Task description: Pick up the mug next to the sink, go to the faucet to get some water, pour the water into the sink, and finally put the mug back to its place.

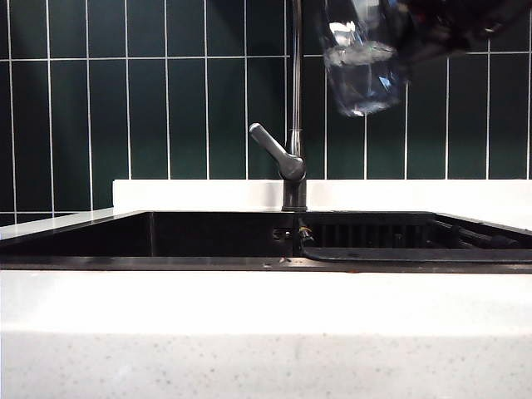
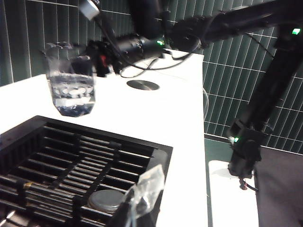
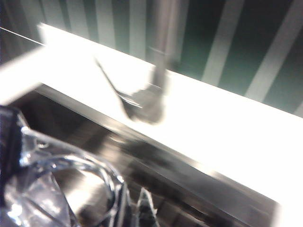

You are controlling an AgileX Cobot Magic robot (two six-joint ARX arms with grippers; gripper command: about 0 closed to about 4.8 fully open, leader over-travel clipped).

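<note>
Above sink (image 1: 208,237), right hand (image 2: 97,59) pinching clear faceted part-filled mug (image 1: 363,71), left hand (image 2: 137,203) pressed together

Exterior view: sink (image 1: 150,237) spans the middle of the frame, set in the counter (image 1: 249,332), which fills the lower part. Rack (image 1: 374,233) sits in the sink's right half. Faucet (image 1: 293,166) stands at centre, behind the sink, lever pointing upper left; tiled wall (image 1: 125,100) behind it. Mug (image 1: 362,62) is up in the air at upper right, right of the faucet pipe, tilted, water inside, held by the right gripper (image 1: 432,29). Left gripper (image 2: 142,198) is over the rack's edge.
</note>
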